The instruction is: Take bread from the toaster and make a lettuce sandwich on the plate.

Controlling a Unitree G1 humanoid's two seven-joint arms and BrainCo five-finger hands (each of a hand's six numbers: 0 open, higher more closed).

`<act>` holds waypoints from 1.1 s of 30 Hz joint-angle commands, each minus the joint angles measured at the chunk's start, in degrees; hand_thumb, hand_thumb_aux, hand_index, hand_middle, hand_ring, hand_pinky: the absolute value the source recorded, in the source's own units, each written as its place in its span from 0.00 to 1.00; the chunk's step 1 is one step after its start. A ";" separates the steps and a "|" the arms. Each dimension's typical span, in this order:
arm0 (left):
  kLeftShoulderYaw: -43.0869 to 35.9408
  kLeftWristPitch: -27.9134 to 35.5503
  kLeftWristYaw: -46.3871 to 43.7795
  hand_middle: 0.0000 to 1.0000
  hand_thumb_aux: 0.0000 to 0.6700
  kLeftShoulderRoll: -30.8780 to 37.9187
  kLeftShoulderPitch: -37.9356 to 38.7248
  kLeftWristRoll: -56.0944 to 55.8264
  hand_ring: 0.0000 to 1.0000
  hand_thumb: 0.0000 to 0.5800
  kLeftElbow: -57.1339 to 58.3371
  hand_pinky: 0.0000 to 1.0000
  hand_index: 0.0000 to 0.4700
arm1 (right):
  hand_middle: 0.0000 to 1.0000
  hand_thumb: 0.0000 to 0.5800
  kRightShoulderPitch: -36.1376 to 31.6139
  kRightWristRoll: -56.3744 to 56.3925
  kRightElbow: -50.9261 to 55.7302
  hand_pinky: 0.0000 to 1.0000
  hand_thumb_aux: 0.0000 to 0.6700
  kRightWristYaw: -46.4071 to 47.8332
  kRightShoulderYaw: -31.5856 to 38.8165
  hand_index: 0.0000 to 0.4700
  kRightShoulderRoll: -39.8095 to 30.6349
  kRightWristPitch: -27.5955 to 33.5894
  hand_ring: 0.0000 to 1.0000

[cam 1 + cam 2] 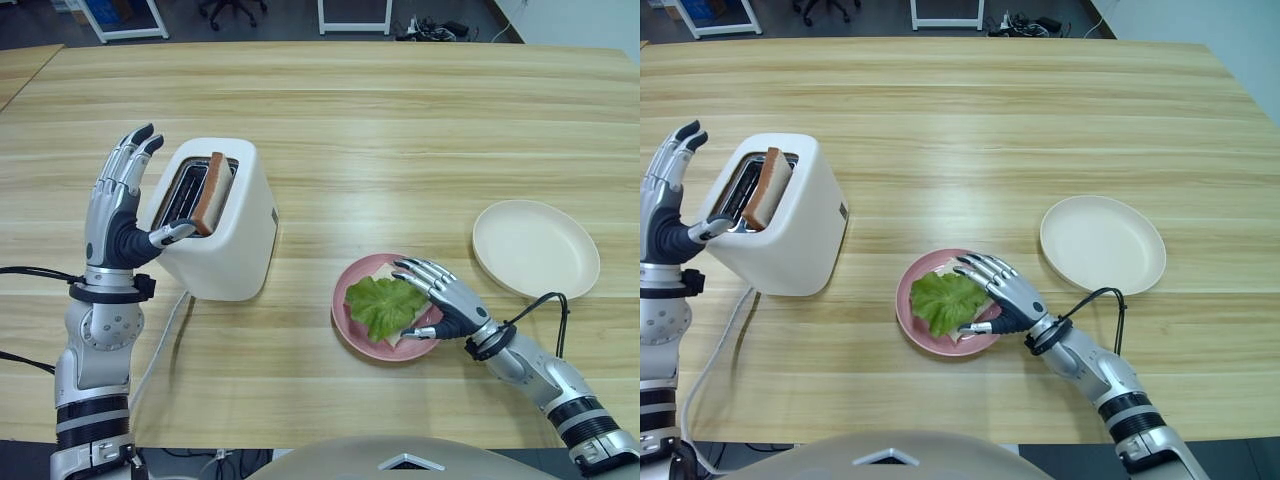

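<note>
Currently the toaster (215, 220) stands on the left part of the table (400, 110), set back from the near edge, its cord (165, 340) trailing toward that edge. A broad strip of wood separates it from the pink plate (347, 318), which sits nearer the front edge. The cream plate (535, 247) lies to the right and slightly farther back, with a narrow gap between the two rims.

Left hand (120, 205): upright just beside the toaster's left wall, fingers straight and spread, holding nothing; the thumb tip reaches the slot rim. One bread slice (210, 192) stands tilted in the slot, brown crust upward.

Right hand (445, 300): over the pink plate's right rim, fingers fanned and slightly bent above the lettuce (380, 305), gripping nothing.

Materials: toaster is smooth, cream, rounded box. Lettuce is a crinkled green leaf, lying flat; a pale bread edge (958, 337) shows under it. Both plates are round, matte and shallow. Table has light plank grain.
</note>
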 commanded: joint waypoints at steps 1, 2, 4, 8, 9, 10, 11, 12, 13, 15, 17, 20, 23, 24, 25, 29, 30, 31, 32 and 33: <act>-0.50 1.74 0.40 0.00 0.00 1.74 0.78 2.73 0.00 0.00 1.77 0.00 0.00 | 0.00 0.00 -1.96 -0.27 1.28 0.00 0.00 -1.82 -0.60 0.00 1.81 0.98 0.00; -0.91 2.00 0.11 0.00 0.00 2.18 1.14 3.20 0.00 0.00 2.13 0.00 0.00 | 0.00 0.00 -2.50 -0.89 1.97 0.00 0.00 -2.29 -0.34 0.00 2.11 1.37 0.00; -1.56 2.47 -0.34 0.00 0.00 2.80 1.68 3.95 0.00 0.00 2.61 0.00 0.00 | 0.00 0.00 -2.95 -1.55 2.80 0.00 0.00 -2.72 0.13 0.00 2.35 1.61 0.00; -2.82 2.33 -1.42 0.00 0.00 4.45 3.34 4.48 0.00 0.00 3.00 0.00 0.00 | 0.00 0.00 -2.37 -0.58 2.61 0.00 0.00 -3.24 -0.26 0.00 2.07 0.79 0.00; -3.01 1.66 -2.16 0.00 0.00 4.61 3.89 3.47 0.00 0.00 2.68 0.00 0.00 | 0.00 0.00 -2.28 -0.30 2.40 0.00 0.00 -3.45 -0.51 0.00 2.02 0.61 0.00; -3.20 0.94 -2.88 0.00 0.00 4.71 4.50 2.56 0.00 0.00 1.98 0.00 0.00 | 0.00 0.00 -2.25 -0.08 2.15 0.00 0.00 -3.65 -0.76 0.00 2.00 0.47 0.00; -3.36 0.43 -3.55 0.00 0.00 4.75 4.92 1.77 0.00 0.00 1.40 0.00 0.00 | 0.00 0.00 -2.22 0.03 1.92 0.00 0.00 -3.72 -0.92 0.00 1.96 0.39 0.00; -3.65 0.34 -3.98 0.00 0.00 4.88 5.01 1.74 0.00 0.00 1.16 0.00 0.00 | 0.00 0.00 -2.00 0.25 1.47 0.00 0.00 -3.74 -1.11 0.00 1.93 0.20 0.00; -4.00 0.59 -4.03 0.00 0.00 5.04 4.79 2.22 0.00 0.00 1.36 0.00 0.00 | 0.00 0.00 -1.73 0.49 1.05 0.00 0.00 -3.77 -1.28 0.00 1.93 0.00 0.00; -4.64 1.95 -3.48 0.00 0.00 5.22 4.00 4.20 0.00 0.00 2.33 0.00 0.00 | 0.00 0.00 -1.25 0.83 0.17 0.00 0.00 -3.66 -1.49 0.00 2.00 -0.32 0.00; -5.26 3.15 -3.00 0.00 0.00 5.16 3.70 5.65 0.00 0.00 2.55 0.00 0.00 | 0.00 0.00 -1.15 1.09 -0.20 0.00 0.00 -3.48 -1.60 0.00 2.20 -0.64 0.00; -6.74 4.58 -2.82 0.00 0.00 4.81 3.13 7.12 0.00 0.00 2.35 0.00 0.00 | 0.00 0.00 -0.99 1.24 -0.67 0.00 0.00 -3.33 -1.76 0.00 2.34 -0.73 0.00; -8.30 5.63 -2.43 0.00 0.02 4.49 2.43 8.20 0.00 0.04 2.49 0.00 0.02 | 0.00 0.00 -1.11 1.34 -0.73 0.00 0.00 -3.13 -1.70 0.00 2.49 -0.79 0.00; -8.74 6.08 -2.26 0.00 0.03 4.51 2.29 8.66 0.00 0.05 2.40 0.00 0.03 | 0.00 0.00 -1.17 1.37 -0.72 0.00 0.00 -3.05 -1.69 0.00 2.55 -0.80 0.00; -9.21 6.47 -2.04 0.00 0.10 4.59 2.06 9.03 0.00 0.19 2.51 0.00 0.10 | 0.00 0.00 -1.18 1.38 -0.73 0.00 0.00 -3.00 -1.70 0.00 2.64 -0.78 0.00; -10.63 7.33 -1.63 0.00 0.31 4.41 0.83 8.80 0.00 0.53 2.85 0.00 0.31 | 0.00 0.00 -1.20 1.39 -0.67 0.00 0.00 -2.96 -1.75 0.00 2.89 -0.77 0.00; -10.86 7.24 -1.38 0.00 0.37 4.40 0.60 8.58 0.00 0.61 2.94 0.00 0.37 | 0.00 0.00 -1.23 1.37 -0.62 0.00 0.00 -2.95 -1.74 0.00 2.95 -0.75 0.00; -11.04 7.17 -1.09 0.00 0.42 4.39 0.36 8.42 0.00 0.67 3.15 0.00 0.42 | 0.00 0.00 -1.25 1.38 -0.57 0.00 0.00 -2.95 -1.74 0.00 3.01 -0.74 0.00; -11.20 7.13 -0.80 0.00 0.51 4.43 0.13 8.31 0.00 0.76 3.42 0.00 0.51 | 0.00 0.00 -1.30 1.40 -0.49 0.00 0.00 -2.95 -1.74 0.00 3.06 -0.75 0.00; -11.39 7.09 -0.61 0.00 0.60 4.51 -0.05 8.15 0.00 0.84 3.64 0.00 0.60 | 0.00 0.00 -1.35 1.42 -0.40 0.00 0.00 -2.97 -1.78 0.00 3.06 -0.77 0.00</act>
